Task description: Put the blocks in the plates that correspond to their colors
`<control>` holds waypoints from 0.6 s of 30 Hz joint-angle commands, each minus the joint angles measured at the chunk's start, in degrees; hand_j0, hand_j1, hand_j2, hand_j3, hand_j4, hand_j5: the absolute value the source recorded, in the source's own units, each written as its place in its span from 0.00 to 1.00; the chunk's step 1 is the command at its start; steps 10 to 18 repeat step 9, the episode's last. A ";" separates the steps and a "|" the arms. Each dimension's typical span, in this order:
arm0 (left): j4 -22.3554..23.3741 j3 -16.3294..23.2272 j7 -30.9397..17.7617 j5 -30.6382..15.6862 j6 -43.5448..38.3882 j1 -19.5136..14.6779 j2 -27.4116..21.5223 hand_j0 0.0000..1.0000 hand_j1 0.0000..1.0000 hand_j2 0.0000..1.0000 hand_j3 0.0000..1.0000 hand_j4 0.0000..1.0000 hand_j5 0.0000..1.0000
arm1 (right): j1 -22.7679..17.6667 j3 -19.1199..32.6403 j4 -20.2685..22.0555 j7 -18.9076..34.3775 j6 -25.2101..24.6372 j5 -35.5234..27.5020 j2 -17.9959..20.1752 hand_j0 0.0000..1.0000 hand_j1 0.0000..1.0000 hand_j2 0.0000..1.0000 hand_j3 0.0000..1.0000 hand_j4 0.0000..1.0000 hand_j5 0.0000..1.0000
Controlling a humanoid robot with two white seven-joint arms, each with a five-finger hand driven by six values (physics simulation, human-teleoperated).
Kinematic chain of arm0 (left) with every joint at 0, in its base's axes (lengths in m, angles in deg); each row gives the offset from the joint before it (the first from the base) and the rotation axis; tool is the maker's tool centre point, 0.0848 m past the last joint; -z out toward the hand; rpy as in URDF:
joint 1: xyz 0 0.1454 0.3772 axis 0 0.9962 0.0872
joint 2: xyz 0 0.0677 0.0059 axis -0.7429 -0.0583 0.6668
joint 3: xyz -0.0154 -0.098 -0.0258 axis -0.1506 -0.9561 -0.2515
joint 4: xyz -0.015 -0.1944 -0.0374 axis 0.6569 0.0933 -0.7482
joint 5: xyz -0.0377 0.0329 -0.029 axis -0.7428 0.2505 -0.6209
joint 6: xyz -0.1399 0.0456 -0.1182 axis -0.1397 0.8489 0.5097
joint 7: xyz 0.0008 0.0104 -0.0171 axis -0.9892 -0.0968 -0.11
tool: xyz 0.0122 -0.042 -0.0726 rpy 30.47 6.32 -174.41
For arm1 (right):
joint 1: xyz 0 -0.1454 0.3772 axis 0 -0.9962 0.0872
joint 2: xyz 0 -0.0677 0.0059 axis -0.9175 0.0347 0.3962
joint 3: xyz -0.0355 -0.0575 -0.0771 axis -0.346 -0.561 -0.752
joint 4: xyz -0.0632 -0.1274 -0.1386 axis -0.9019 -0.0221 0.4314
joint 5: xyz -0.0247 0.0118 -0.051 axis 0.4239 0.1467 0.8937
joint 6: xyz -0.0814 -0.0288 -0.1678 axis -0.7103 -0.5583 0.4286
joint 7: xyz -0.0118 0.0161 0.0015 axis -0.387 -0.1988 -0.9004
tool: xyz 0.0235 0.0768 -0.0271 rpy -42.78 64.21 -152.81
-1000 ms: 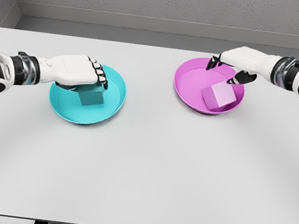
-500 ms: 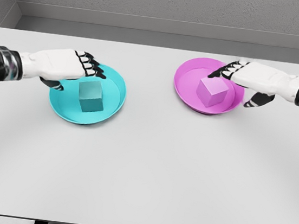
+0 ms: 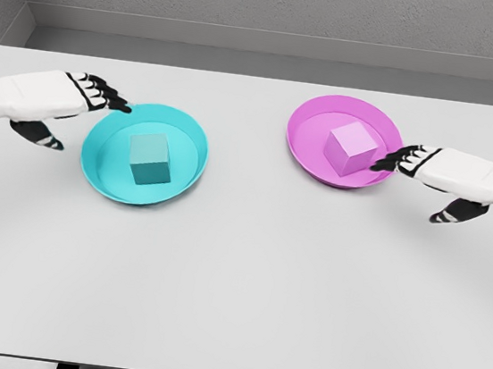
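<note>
Once both hands had let go and drawn outward, left hand (image 3: 37,98) and right hand (image 3: 463,175) hung spread, empty; teal block (image 3: 150,158) sat in teal plate (image 3: 185,172), pink block (image 3: 352,148) in pink plate (image 3: 309,152). Task judged complete.

2 plates sit on 1 bench (image 3: 231,309): 1 teal plate (image 3: 190,170) and 1 pink plate (image 3: 304,142). There are 2 blocks, 1 per plate: 1 teal block (image 3: 150,158) and 1 pink block (image 3: 351,148). 2 white hands show, 1 left hand (image 3: 41,98) and 1 right hand (image 3: 459,175), each with fingers spread and holding 0 things.
</note>
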 commanded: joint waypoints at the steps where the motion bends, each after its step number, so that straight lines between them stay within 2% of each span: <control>1: 0.04 -0.95 0.00 -0.91 -0.12 0.00 -0.98 1.00 1.00 1.00 1.00 1.00 1.00 | 0.00 0.16 -0.12 -0.03 -0.11 -0.47 0.40 1.00 1.00 1.00 1.00 1.00 1.00; 18: 0.04 -0.95 0.00 -0.83 -0.12 0.00 -1.24 1.00 1.00 1.00 1.00 1.00 1.00 | -0.70 1.13 -0.12 -0.03 -0.11 -0.56 0.49 1.00 1.00 1.00 1.00 1.00 1.00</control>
